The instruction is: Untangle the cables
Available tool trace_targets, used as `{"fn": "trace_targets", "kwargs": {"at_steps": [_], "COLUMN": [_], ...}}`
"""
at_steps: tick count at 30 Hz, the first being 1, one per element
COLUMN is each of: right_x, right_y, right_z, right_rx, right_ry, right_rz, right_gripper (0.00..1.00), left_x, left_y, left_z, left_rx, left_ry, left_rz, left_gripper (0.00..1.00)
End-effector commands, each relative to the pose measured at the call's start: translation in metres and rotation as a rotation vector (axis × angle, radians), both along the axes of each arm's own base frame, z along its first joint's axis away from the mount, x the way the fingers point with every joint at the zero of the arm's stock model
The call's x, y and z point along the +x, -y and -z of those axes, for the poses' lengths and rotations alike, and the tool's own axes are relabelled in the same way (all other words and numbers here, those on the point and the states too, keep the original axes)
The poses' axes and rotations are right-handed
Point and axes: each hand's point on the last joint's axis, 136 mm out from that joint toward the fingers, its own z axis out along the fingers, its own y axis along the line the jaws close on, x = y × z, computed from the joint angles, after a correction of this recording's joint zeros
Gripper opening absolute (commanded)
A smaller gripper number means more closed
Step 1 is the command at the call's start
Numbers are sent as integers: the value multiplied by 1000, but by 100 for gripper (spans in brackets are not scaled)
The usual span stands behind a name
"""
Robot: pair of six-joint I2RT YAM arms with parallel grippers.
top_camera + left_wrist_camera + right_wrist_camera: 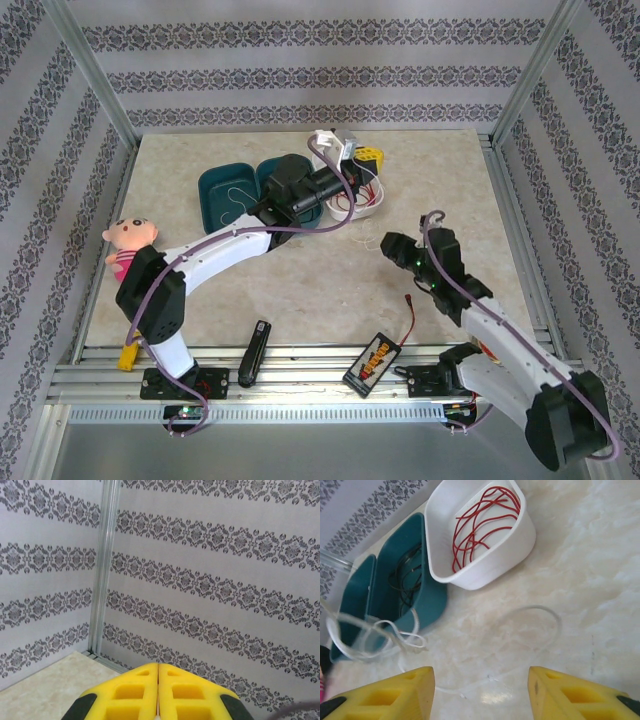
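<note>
Three wires are accounted for. The red wire (472,532) lies coiled inside the white tub (490,567) at the far middle of the table (300,290). The black wire (402,582) lies in the teal tray (427,605) that touches the tub's left side. The white wire (558,624) is partly on the bare tabletop just in front of the tub, in one open loop. Its other end hangs in the air from the left gripper, where it appears blurred and its exact lie cannot be told.

The right gripper (480,695) hangs low over the white wire with its yellow fingers (415,692) standing apart and nothing between them. In the overhead view it sits right of centre (390,245), near the tub.

The left gripper (158,675) has its fingers pressed together, with the white wire held between them, and it faces the patterned back wall. From above it is at the far edge (368,157), above the tub.

Other items noted are as follows:
- A doll (130,240) lies at the left edge.
- A black-and-yellow box (372,360) with a short red lead (410,310) lies at the near edge.
- A slim black object (255,352) lies to the left of the box.
</note>
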Motion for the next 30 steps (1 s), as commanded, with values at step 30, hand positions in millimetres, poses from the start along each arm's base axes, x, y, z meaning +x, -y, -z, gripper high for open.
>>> {"fn": "trace_targets", "kwargs": {"at_steps": [30], "right_x": [27], "right_y": [-67], "right_z": [-20], "right_rx": [-251], "right_ry": [335], "right_rz": [-258], "right_gripper": [51], "left_x": [-20], "left_y": [-16], "left_z": [-65], "left_rx": [-16], "left_ry": [119], "left_rz": [-16], "left_gripper": [0]}}
